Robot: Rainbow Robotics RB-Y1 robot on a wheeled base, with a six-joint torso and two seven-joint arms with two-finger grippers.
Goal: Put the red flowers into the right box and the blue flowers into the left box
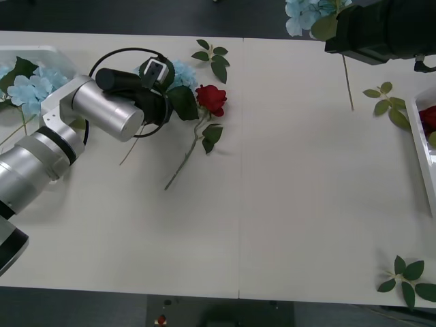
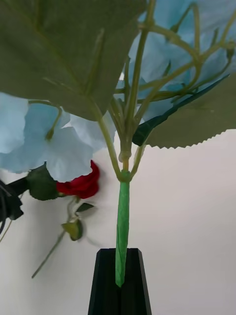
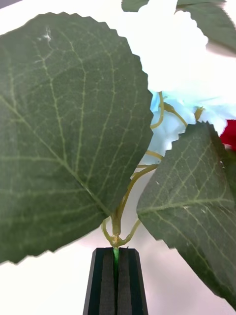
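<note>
Sorting of the blue stems is judged to be the step in hand, with both arms loaded. The left end effector [image 3: 117,280], black-fingered, is seen clamped on the thin green stem of a pale sky-blue artificial hydrangea-like flower [image 1: 178,73], low over the white worktop [image 1: 293,204] at its left-centre; large serrated dark green leaves spread just past the fingers in the left wrist view. The right end effector [image 2: 120,283] is likewise closed on the stem of a second pale blue flower [image 2: 44,142], held raised at the far right edge of the worktop, its head visible at the top of the front view.

One deep red artificial rose on a long thin stem [image 1: 211,99] lies on the worktop just beside the left arm's blue flower. Another red bloom [image 1: 428,119] rests inside the white rimmed plastic tray at the right edge [image 1: 417,139]. The white translucent tray at the far left [image 1: 58,56] already holds pale blue heads.

Next move, as judged: the left arm's flower is to be carried left to that tray and released. The right arm's blue flower belongs on the left too, well apart from it, so a long traverse or handover would be called for. Care is needed not to drag the rose.
</note>
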